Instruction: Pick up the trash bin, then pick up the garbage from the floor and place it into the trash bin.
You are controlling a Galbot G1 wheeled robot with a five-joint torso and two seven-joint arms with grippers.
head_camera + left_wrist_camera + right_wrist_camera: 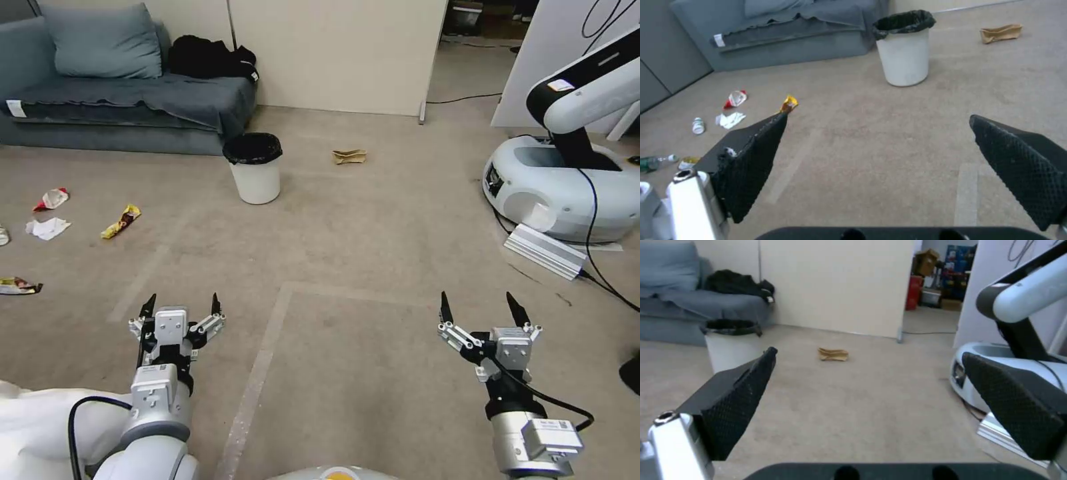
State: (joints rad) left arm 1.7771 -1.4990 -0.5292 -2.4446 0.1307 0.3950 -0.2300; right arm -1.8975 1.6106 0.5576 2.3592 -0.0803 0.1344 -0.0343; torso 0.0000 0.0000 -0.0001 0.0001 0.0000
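Note:
The trash bin point(255, 168), white with a black bag over its rim, stands upright on the carpet by the sofa's corner, also in the left wrist view point(904, 48) and the right wrist view point(731, 343). Garbage lies scattered: a crumpled brown paper bag point(349, 157) to the bin's right, a red-white wrapper point(51, 199), a white tissue point(47, 228), a yellow wrapper point(121, 221) and another wrapper point(19, 286) at the far left. A small white bottle point(698, 125) lies near the tissue. My left gripper point(181, 305) and right gripper point(479, 302) hover open and empty, well short of the bin.
A grey-blue sofa point(127, 100) with dark clothes on it runs along the back left. Another white robot base point(563, 187) with cables and a metal block point(545, 249) sits at the right. A beige partition wall point(340, 53) stands behind. Open carpet lies ahead.

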